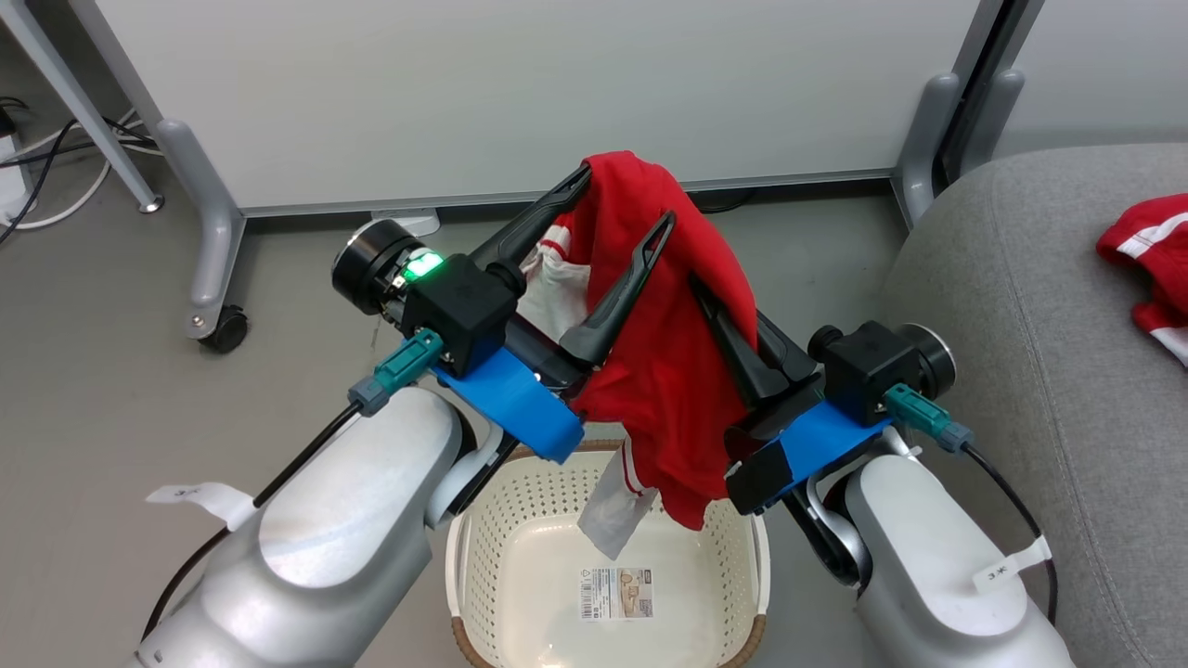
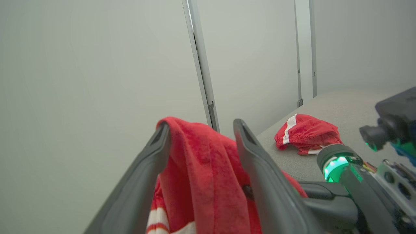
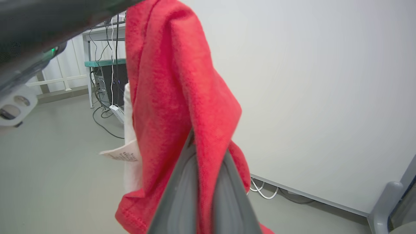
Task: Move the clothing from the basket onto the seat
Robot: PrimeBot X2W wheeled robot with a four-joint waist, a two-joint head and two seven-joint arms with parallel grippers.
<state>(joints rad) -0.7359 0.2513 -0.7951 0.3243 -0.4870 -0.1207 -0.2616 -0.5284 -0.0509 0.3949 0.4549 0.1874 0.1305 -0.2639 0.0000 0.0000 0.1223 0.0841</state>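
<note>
Cloth, red with white stripes and trim, made up the held garment (image 1: 677,371). It hung in the air above the basket (image 1: 464,557), its white lower end dangling over the opening. It looked light, limp and slightly fuzzy, so I judged it would sag, swing and slide off anything merely hooked under it. A firm pinch on a bunched fold near the top seemed the surest hold. The right gripper (image 3: 195,146) had its jaws pressed together on such a fold. The left gripper (image 1: 626,195) stood with jaws spread, the fabric draped over and between its fingers rather than clamped. Below, the basket's bottom showed a barcode sticker (image 1: 615,594). The second garment (image 1: 1146,250) lay crumpled on the seat (image 1: 1021,325), on the robot's right of the basket.
</note>
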